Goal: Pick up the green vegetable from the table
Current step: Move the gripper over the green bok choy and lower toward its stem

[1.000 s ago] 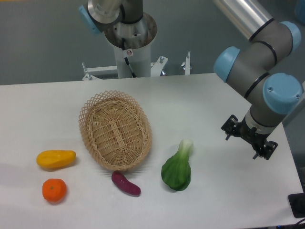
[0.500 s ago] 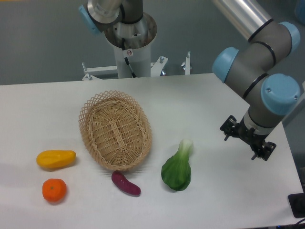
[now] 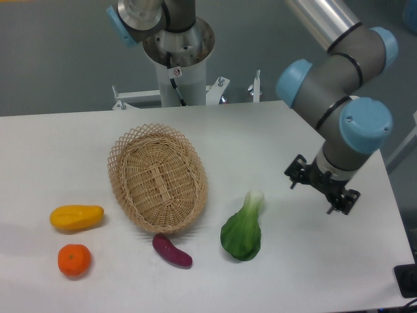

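Note:
The green vegetable (image 3: 243, 228) is a toy bok choy with dark green leaves and a pale stem. It lies on the white table (image 3: 293, 274) at the front, right of centre, with its stem pointing away from the front edge. My gripper (image 3: 320, 188) hangs under the wrist, above the table to the right of the vegetable and apart from it. Its fingers show below the wrist, and the jaws stand wide open. Nothing shows in it.
A wicker basket (image 3: 158, 177) stands left of the vegetable. A purple eggplant piece (image 3: 172, 251) lies just in front of the basket. A yellow fruit (image 3: 77, 217) and an orange (image 3: 73, 260) lie at the front left. The arm's base column (image 3: 177, 65) stands behind the table.
The gripper and wrist have moved left, toward the green vegetable. Nothing on the table has moved.

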Controlling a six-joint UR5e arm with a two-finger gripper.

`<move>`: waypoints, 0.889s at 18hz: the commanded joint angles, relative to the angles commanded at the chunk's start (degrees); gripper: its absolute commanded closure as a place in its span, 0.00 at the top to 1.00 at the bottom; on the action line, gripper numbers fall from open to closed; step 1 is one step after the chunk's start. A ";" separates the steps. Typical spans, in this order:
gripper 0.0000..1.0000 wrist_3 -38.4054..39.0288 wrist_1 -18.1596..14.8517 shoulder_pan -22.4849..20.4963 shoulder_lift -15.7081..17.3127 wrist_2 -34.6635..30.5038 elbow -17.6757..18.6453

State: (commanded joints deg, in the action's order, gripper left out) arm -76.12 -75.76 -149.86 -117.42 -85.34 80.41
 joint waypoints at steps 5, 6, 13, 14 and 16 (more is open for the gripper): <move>1.00 2.19 2.10 2.47 0.70 -0.53 4.83; 1.00 2.29 2.89 2.47 0.62 -0.53 5.80; 1.00 3.60 8.61 3.78 0.18 -0.53 10.65; 1.00 4.30 8.96 3.96 0.00 -0.61 10.91; 1.00 5.19 10.62 4.31 -0.26 -0.62 11.61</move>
State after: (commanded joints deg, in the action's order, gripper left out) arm -70.93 -65.14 -145.55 -117.68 -85.96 92.02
